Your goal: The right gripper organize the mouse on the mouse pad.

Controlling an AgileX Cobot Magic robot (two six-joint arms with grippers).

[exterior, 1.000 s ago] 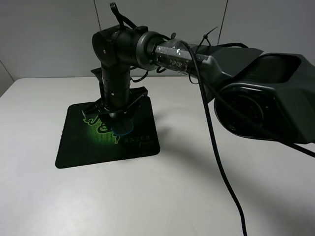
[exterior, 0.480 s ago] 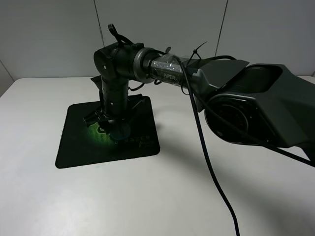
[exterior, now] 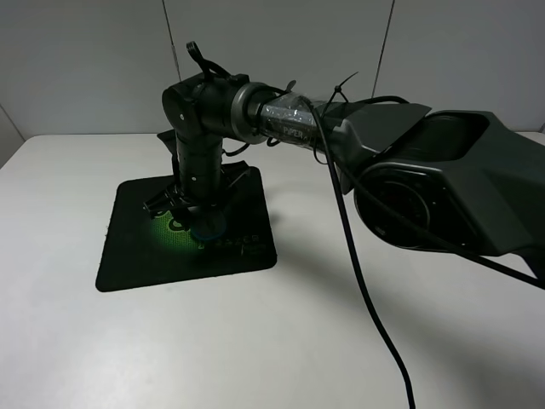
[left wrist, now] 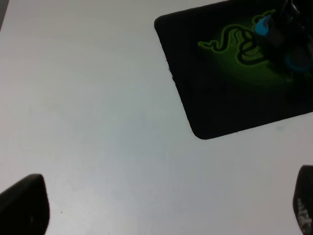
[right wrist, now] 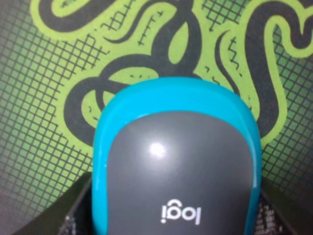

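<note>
The black mouse pad [exterior: 136, 256] with its green snake logo lies on the white table, left of centre. My right gripper [exterior: 197, 215] reaches across and points down over the logo, shut on the mouse [exterior: 209, 228]. In the right wrist view the mouse [right wrist: 176, 171] has a dark grey top with a "logi" mark and a teal rim, and is held between the two fingers [right wrist: 73, 210] just over the pad [right wrist: 44, 98]. I cannot tell whether it touches the pad. My left gripper [left wrist: 164, 205] is open and empty above bare table, near the pad [left wrist: 220, 98].
The white table [exterior: 255, 341] spreads around the pad. The right arm's thick dark body [exterior: 443, 187] and a hanging black cable [exterior: 366, 290] span the right half of the exterior view. A grey wall stands behind.
Over the first half second the right gripper came down with the mouse closer to the pad and the arm shifted. It has held still since.
</note>
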